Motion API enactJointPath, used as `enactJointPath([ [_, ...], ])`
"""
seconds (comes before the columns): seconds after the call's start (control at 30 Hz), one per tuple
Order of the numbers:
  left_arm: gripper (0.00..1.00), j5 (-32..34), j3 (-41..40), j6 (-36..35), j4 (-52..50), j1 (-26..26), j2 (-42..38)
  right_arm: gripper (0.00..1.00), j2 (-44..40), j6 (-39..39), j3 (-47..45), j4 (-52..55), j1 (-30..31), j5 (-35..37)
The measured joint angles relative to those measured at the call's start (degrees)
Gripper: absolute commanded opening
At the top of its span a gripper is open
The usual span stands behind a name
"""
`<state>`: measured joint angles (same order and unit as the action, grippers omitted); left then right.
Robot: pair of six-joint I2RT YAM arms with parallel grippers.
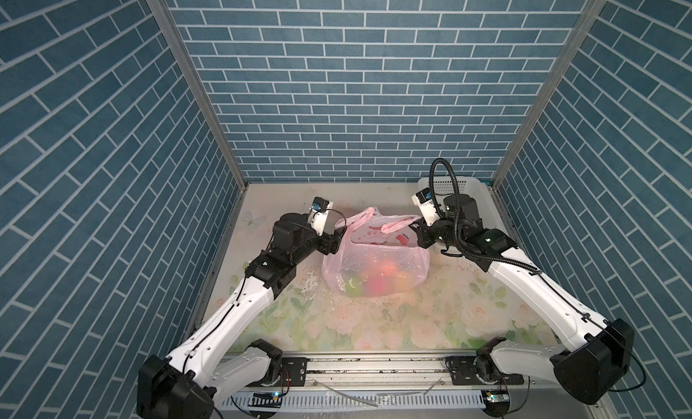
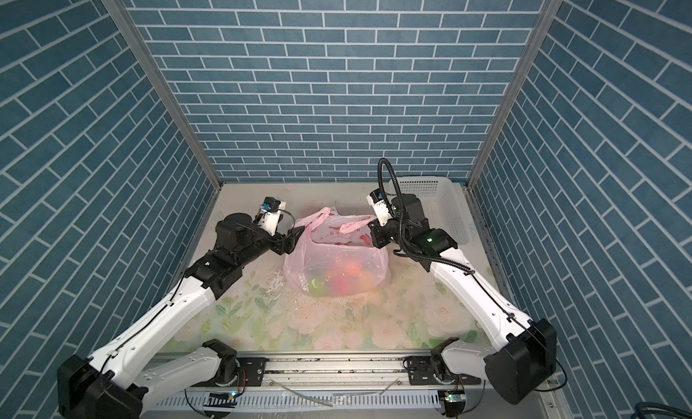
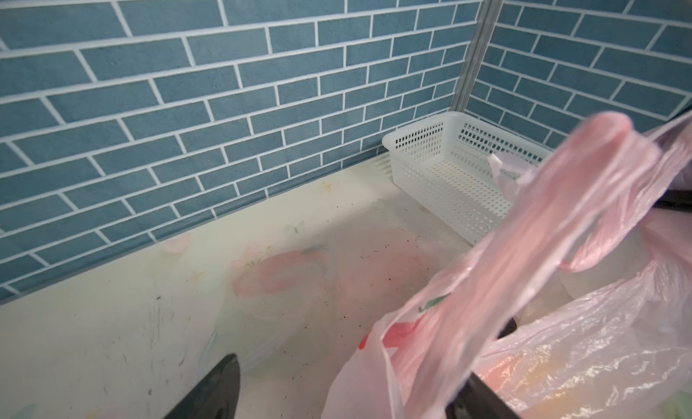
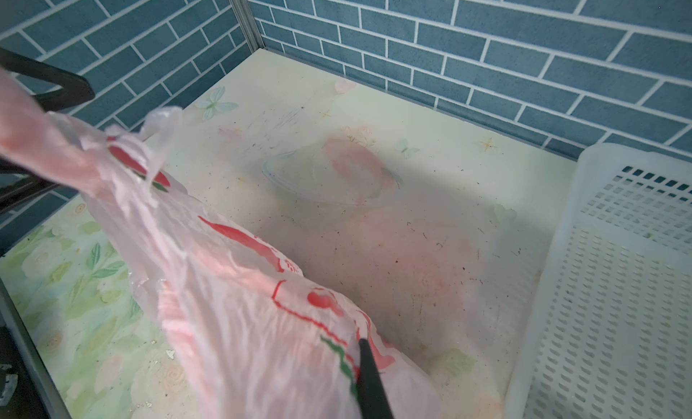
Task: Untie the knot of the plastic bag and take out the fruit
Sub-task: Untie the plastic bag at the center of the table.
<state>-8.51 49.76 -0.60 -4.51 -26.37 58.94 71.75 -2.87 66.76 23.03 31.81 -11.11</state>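
Pinching the plastic bag [image 1: 374, 263], right end effector [image 1: 416, 221] clenched; left end effector [image 1: 340, 236] released.

One pink plastic bag [image 1: 374, 256], two handle loops [image 1: 395, 225], fruit [image 1: 382, 280] inside too blurred to count, one white basket [image 2: 445, 207], two robot arms [image 1: 232, 312], one left end effector [image 1: 338, 236] and one right end effector [image 1: 416, 223], one floral surface [image 1: 412, 323]

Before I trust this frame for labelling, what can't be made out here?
- the fruit: both top views, only coloured blurs through the plastic bag.
- the knot: handles blurred in the left wrist view, small in top views; tied or undone, cannot tell.
- white basket: top views, right arm covers it partly.
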Motion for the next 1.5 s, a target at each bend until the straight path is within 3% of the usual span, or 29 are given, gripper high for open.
enactJointPath([
  [0.13,0.87,5.3,0.0,-1.5,-1.9,-4.8,-4.4,0.00,0.5,-1.8,0.3,0.6,0.0,-0.2],
  [0.37,0.71,15.5,-0.3,-4.9,-3.8,-18.3,-7.3,0.00,0.9,-4.1,0.3,2.1,0.0,-0.1],
  [0.53,0.67,19.7,-0.5,-7.0,-3.7,-25.1,-5.6,0.00,0.9,-4.8,0.3,2.3,0.0,-0.1],
  [0.6,0.67,19.9,-0.5,-7.7,-3.6,-25.5,-3.9,0.00,0.9,-4.8,0.3,2.3,0.0,-0.1],
  [0.77,0.80,21.0,1.7,-9.8,-2.4,-25.6,4.3,0.00,0.9,-4.8,0.3,2.3,0.0,-0.4],
  [1.03,0.82,28.0,3.9,-15.4,6.3,-25.7,13.4,0.00,0.0,-5.9,0.3,2.2,0.0,-1.3],
  [1.33,0.68,38.3,5.4,-22.3,16.0,-25.5,18.8,0.00,-0.5,-6.4,0.3,1.8,0.0,-2.1],
  [1.5,0.50,40.7,5.6,-23.1,18.1,-23.8,19.1,0.00,-0.9,-6.3,0.2,1.9,0.0,-2.1],
])
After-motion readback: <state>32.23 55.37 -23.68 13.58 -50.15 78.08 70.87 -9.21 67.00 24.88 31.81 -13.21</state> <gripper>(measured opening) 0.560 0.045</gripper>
